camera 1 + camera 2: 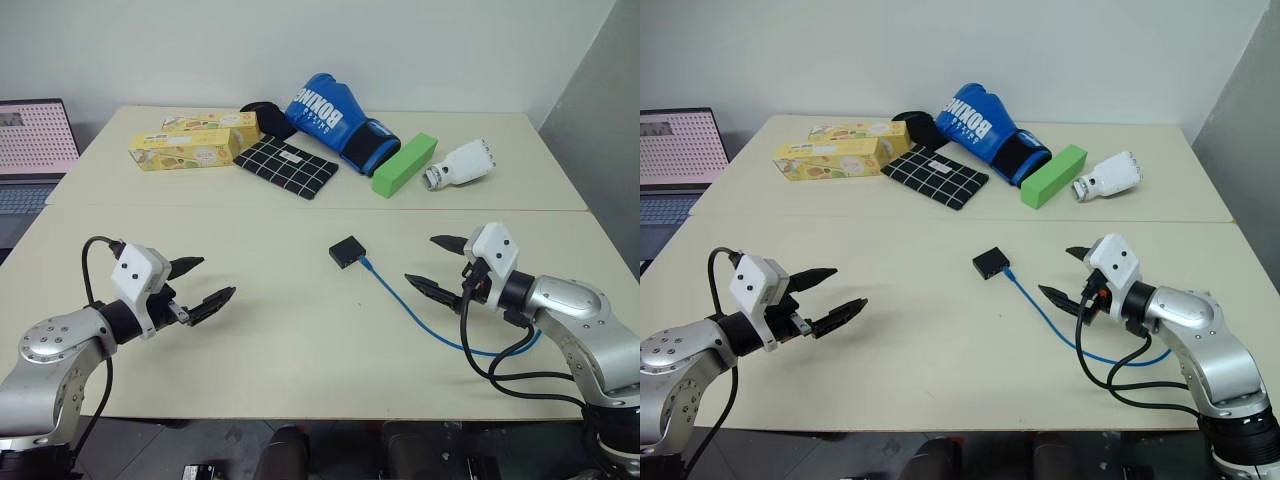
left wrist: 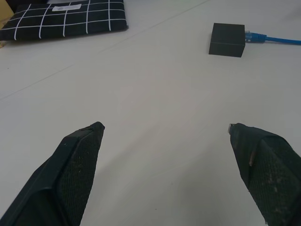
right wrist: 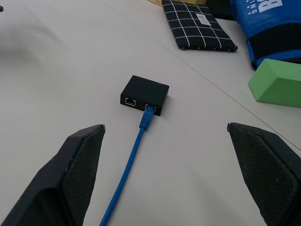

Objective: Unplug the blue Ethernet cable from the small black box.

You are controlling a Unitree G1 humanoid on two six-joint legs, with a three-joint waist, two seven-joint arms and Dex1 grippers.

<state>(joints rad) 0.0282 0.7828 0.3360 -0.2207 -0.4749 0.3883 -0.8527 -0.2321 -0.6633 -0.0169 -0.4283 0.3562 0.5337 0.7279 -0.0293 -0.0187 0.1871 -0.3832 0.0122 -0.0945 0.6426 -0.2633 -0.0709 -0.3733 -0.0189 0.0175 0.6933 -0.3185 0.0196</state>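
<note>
The small black box [image 1: 347, 251] lies flat near the middle of the cream table. The blue Ethernet cable [image 1: 410, 312] has its plug [image 3: 148, 114] seated in one of the box's two side ports and runs toward the right arm. My right gripper [image 1: 437, 265] hovers to the right of the box, open and empty, pointing at it. My left gripper [image 1: 203, 282] hovers over the table's left part, open and empty, well away from the box [image 2: 227, 39]. Both sets of black fingertips [image 2: 89, 136] [image 3: 91, 136] stand wide apart.
At the back of the table are a black white-grid pouch [image 1: 287, 165], yellow boxes [image 1: 192, 141], a blue boxing glove [image 1: 337, 120], a green block [image 1: 404, 163] and a white robot hand [image 1: 460, 164]. A laptop [image 1: 35, 140] stands off the left edge. Thick black cables [image 1: 500, 375] hang from the right arm.
</note>
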